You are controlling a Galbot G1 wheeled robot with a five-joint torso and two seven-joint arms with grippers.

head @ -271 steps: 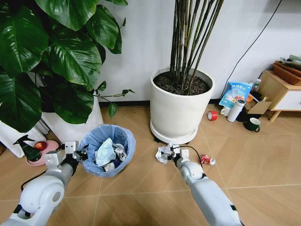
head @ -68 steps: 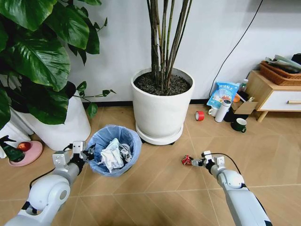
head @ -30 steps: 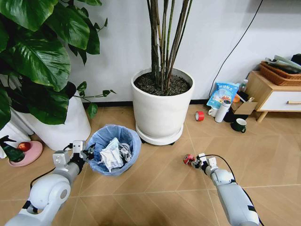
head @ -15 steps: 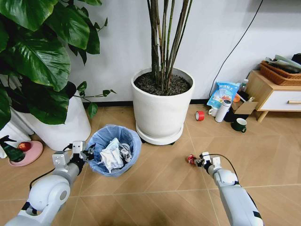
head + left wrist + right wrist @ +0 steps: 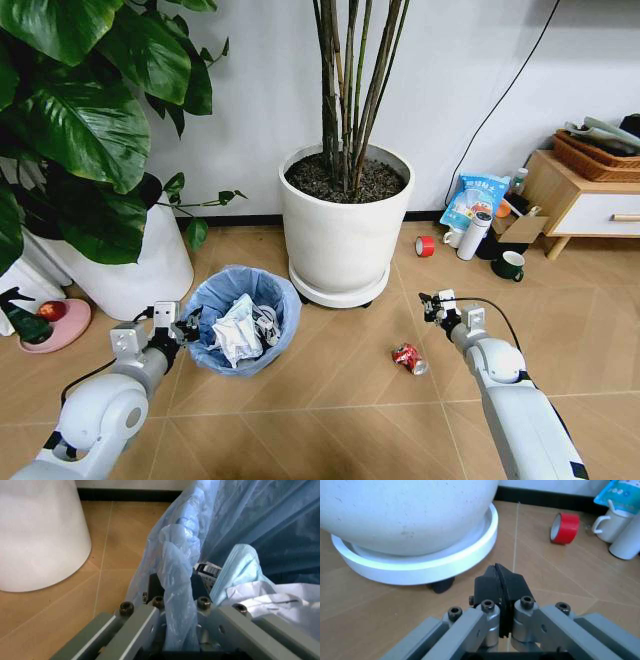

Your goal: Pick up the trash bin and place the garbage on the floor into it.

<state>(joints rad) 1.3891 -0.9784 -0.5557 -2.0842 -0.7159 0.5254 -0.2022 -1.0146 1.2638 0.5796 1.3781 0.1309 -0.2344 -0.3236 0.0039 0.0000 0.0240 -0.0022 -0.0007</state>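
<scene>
The trash bin (image 5: pixel 243 312), dark with a light-blue bag over its rim, stands on the floor (image 5: pixel 330 400) left of centre and holds crumpled white paper (image 5: pixel 237 330). My left gripper (image 5: pixel 181 327) is shut on the bin's near-left rim; the left wrist view shows the blue bag (image 5: pixel 175 566) pinched in that gripper (image 5: pixel 172 589). A crushed red can (image 5: pixel 408 358) lies on the tiles. My right gripper (image 5: pixel 432 302) hovers just beyond the can, apart from it. In its wrist view the right gripper (image 5: pixel 499 578) has its jaws pressed together with nothing between them.
A big white plant pot (image 5: pixel 345 235) on a round base stands behind the bin and can, close to the right gripper (image 5: pixel 405 521). Another white pot (image 5: pixel 135 275) is at the left. A red tape roll (image 5: pixel 425 245), blue snack bag (image 5: pixel 472 202), cups and a low cabinet (image 5: pixel 585 205) sit at the right.
The red can, at the right gripper's tips half a second ago, now lies on the floor. The right gripper has moved away toward the pot, shut and empty. The left arm and bin are still.
</scene>
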